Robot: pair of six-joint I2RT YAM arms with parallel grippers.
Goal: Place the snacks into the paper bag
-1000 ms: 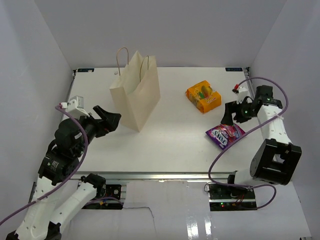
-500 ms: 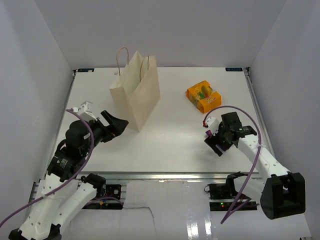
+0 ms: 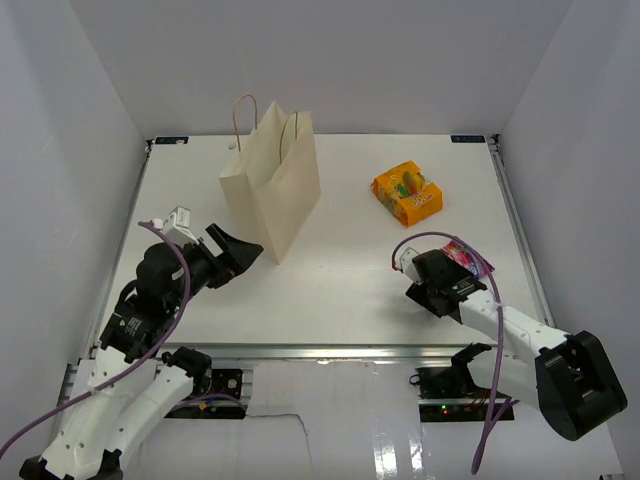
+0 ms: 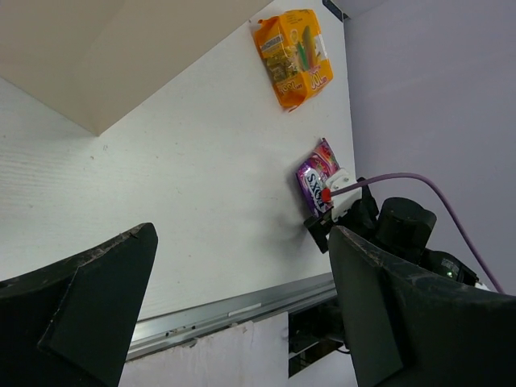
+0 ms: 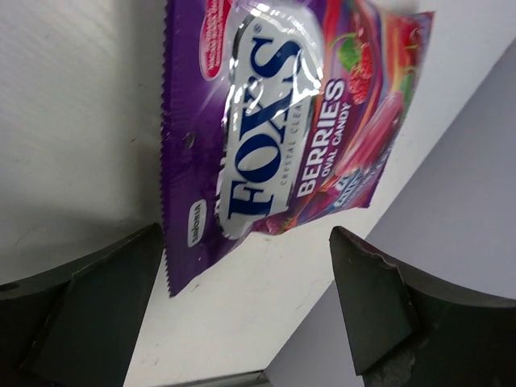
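The tan paper bag (image 3: 272, 185) stands upright at the back left; its side also shows in the left wrist view (image 4: 105, 48). The orange blocky pack (image 3: 407, 192) lies at the back right, also in the left wrist view (image 4: 297, 56). The purple Fox's candy bag (image 5: 282, 137) lies flat on the table, partly hidden under my right arm in the top view (image 3: 468, 256). My right gripper (image 5: 246, 235) is open, low over the table, its jaws on either side of the bag's near edge. My left gripper (image 3: 240, 255) is open and empty, in front of the paper bag. The teal bag and the red sachet are out of view.
White walls close the table on three sides. The metal front rail (image 4: 234, 310) runs along the near edge. My right arm (image 3: 500, 320) lies low along the front right, with its purple cable looping above it.
My right arm has lowered over the purple bag. My left gripper has moved a little right, nearer the paper bag.
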